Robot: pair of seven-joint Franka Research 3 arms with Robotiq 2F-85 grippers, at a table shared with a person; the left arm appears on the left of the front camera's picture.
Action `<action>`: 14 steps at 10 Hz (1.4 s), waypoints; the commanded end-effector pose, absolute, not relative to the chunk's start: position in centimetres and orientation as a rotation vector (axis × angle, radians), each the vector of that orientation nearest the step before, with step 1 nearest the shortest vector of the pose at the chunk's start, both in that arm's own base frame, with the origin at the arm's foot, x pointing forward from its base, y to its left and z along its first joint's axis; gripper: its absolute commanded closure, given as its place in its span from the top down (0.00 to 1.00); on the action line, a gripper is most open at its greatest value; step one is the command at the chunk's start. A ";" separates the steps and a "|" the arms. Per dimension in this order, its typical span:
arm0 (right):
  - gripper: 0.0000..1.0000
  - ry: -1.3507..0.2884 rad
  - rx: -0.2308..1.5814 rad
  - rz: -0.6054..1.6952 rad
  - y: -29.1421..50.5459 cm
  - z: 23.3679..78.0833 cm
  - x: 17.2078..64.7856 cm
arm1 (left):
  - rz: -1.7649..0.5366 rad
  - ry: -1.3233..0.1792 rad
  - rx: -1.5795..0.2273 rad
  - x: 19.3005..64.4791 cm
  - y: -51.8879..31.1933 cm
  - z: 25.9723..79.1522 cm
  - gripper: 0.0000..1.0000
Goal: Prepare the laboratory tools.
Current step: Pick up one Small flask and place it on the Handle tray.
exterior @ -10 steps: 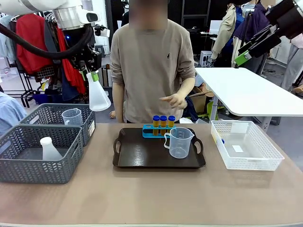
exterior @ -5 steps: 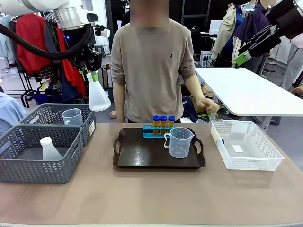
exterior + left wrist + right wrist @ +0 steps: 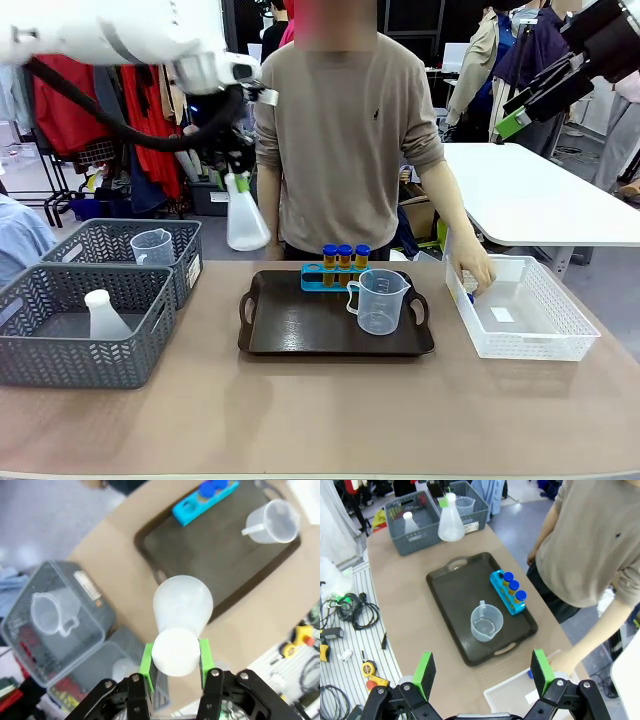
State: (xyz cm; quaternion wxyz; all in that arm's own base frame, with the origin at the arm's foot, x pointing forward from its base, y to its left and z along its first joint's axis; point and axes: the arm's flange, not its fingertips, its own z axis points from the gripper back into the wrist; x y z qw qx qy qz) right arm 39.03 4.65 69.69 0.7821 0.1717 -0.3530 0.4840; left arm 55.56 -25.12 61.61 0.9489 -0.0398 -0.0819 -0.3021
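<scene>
The tan table (image 3: 300, 420) carries two grey baskets (image 3: 60, 365) at its left, a dark tray (image 3: 290, 330) in the middle and a white basket (image 3: 560, 345) at its right, where a person's hand (image 3: 478, 272) reaches in. Clothes hang in the room behind. The left gripper (image 3: 175, 656), part closed, pinches the neck of a white flask (image 3: 246, 222). The flask hangs upright in the air, neck up and wide base down, between the farther grey basket and the tray. The right gripper (image 3: 484, 672), raised high, is spread wide and empty. A clear beaker (image 3: 380, 300) stands mouth up on the tray, before three blue-capped tubes (image 3: 344, 258) upright in a blue rack (image 3: 312, 275).
</scene>
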 end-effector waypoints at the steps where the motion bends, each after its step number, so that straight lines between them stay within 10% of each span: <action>1: 1.00 -0.779 0.396 1.049 4.7 69.8 39.1 | -0.712 -0.185 -0.073 57.6 -27.7 60.2 0.00; 14: 1.00 -0.779 0.396 1.049 4.7 69.8 39.1 | -1.037 -0.130 -0.036 56.1 -37.2 46.6 0.00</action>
